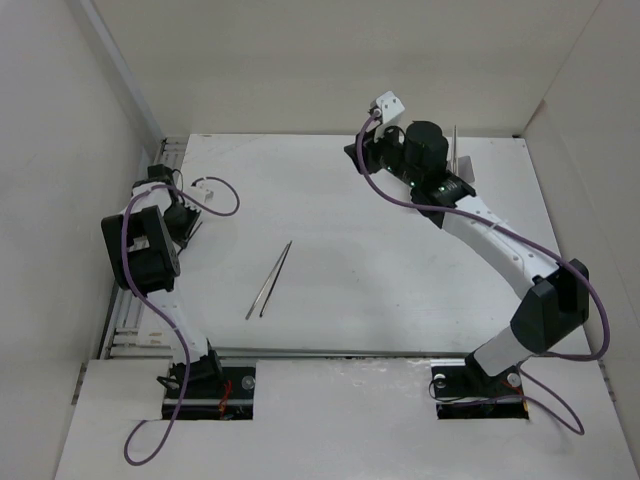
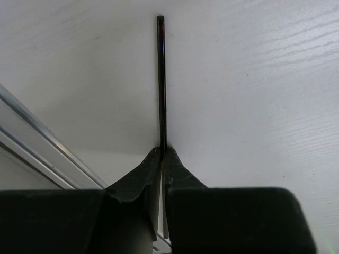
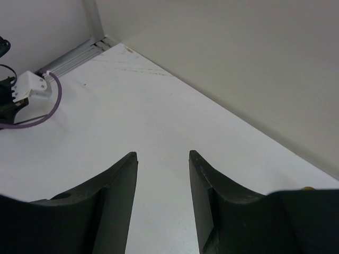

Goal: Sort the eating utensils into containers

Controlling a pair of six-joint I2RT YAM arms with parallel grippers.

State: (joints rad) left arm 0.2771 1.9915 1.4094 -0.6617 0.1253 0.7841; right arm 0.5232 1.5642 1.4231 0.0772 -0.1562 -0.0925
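Observation:
My left gripper [image 2: 162, 150] is shut on the end of a slim dark stick, which points straight away from it just above the white table. In the top view this gripper [image 1: 184, 223] is at the table's left edge. A pair of silver-grey chopsticks [image 1: 270, 280] lies at the table's middle. My right gripper [image 3: 162, 154] is open and empty over bare table near the back wall, at the back centre in the top view [image 1: 360, 155]. The white container [image 1: 465, 165] is mostly hidden behind the right arm.
An aluminium rail [image 2: 37, 137] runs along the table's left edge beside the left gripper. A white connector with a purple cable [image 3: 29, 84] is on the left arm's wrist. White walls enclose the table at the back and on both sides.

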